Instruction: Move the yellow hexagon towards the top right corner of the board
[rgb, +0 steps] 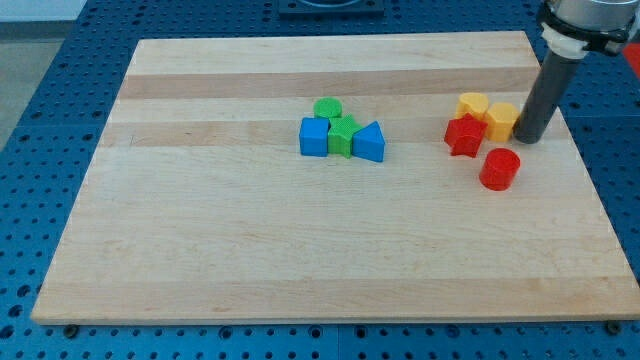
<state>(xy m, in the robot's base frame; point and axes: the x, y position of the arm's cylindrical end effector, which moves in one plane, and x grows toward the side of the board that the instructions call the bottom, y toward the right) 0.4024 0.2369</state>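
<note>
The yellow hexagon (501, 120) lies on the wooden board (250, 230) at the right, next to a second yellow block (472, 105) on its left. My tip (528, 138) stands right against the hexagon's right side. A red star-shaped block (464, 134) touches the hexagon's lower left. A red cylinder (499, 169) lies just below, apart from the hexagon.
Near the board's middle is a cluster: a green cylinder (327, 108), a green star-like block (343, 135), a blue cube (314, 137) and a blue triangular block (369, 142). The board's right edge (585, 170) is close to my tip.
</note>
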